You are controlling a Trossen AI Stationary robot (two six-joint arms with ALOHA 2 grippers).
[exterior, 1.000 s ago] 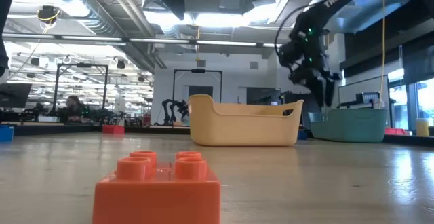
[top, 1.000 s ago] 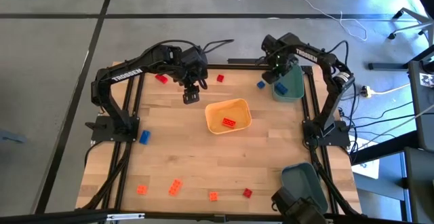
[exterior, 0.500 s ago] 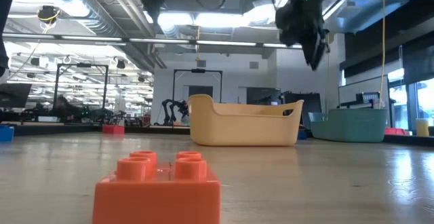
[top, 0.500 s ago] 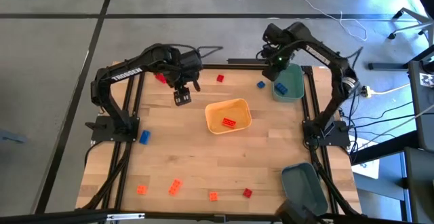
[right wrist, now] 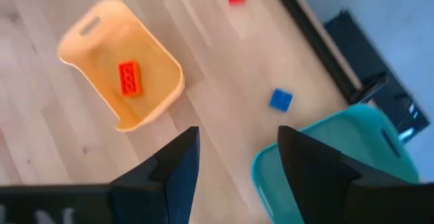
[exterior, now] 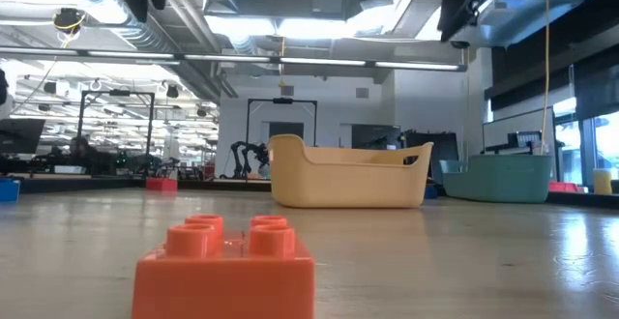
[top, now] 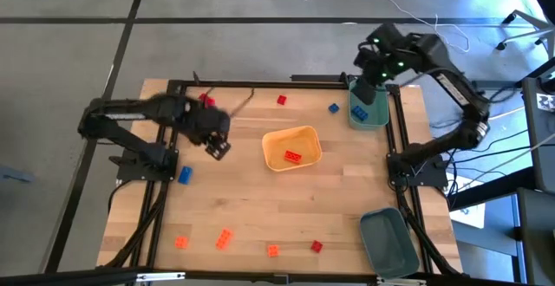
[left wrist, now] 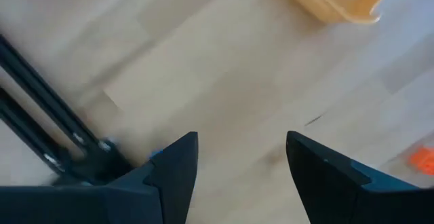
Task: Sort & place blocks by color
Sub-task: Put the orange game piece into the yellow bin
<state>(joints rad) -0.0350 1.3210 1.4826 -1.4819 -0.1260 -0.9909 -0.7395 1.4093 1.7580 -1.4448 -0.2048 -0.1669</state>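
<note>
Small blocks lie scattered on the wooden table: red ones (top: pixel 205 100) (top: pixel 280 100) near the far edge, a blue one (top: pixel 333 107) beside the far teal bin (top: pixel 373 113), another blue one (top: pixel 184 175) at the left, and orange ones (top: pixel 225 238) (top: pixel 180 242) plus a red one (top: pixel 316 246) near the front. One red block (top: pixel 293 156) lies in the yellow tray (top: pixel 305 136), and a blue block (top: pixel 360 111) in the far teal bin. My left gripper (top: pixel 217 147) (left wrist: pixel 241 139) hangs open over bare wood left of the tray. My right gripper (top: pixel 366 87) (right wrist: pixel 237 132) is open, high above the far teal bin.
A second teal bin (top: pixel 390 238) stands at the near right corner. Black frame rails (top: pixel 165 147) run along the table's sides. In the low view an orange block (exterior: pixel 227 261) fills the foreground, with the tray (exterior: pixel 348 174) behind it. Bare wood lies between the tray and the front blocks.
My left gripper has swung from beside the tray's far left toward the table's left and near side, and its arm has folded back to the left. My right gripper has risen from the far teal bin's left edge, toward the low view's top.
</note>
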